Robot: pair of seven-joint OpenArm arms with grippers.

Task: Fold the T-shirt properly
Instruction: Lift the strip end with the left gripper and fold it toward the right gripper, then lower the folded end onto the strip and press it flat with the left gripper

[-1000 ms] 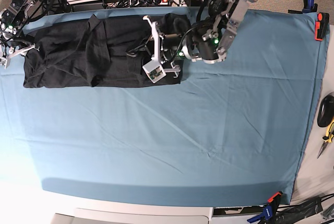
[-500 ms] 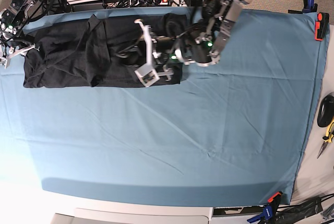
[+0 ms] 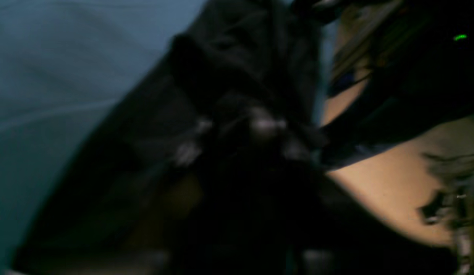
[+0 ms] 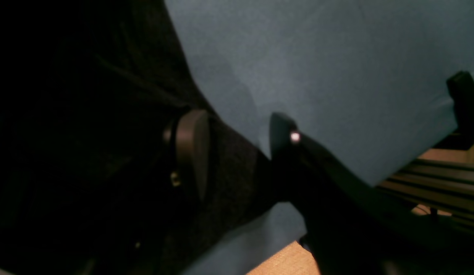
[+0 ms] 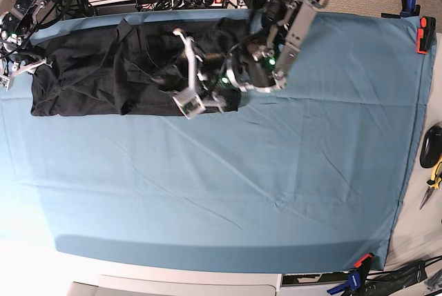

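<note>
The black T-shirt [image 5: 124,68] is lying folded into a long strip along the far edge of the blue table cloth [image 5: 228,179], and the left gripper [image 5: 166,77] is raised over its middle with the claw closing, though the left wrist view is so smeared and dark I can't tell if any fabric is actually pinched. The right gripper [image 4: 237,141] sits at the shirt's end with its fingers [image 4: 191,149] spread apart, one on the black cloth and one over the blue. Most of that view is just black, so no print or tag can be made out.
</note>
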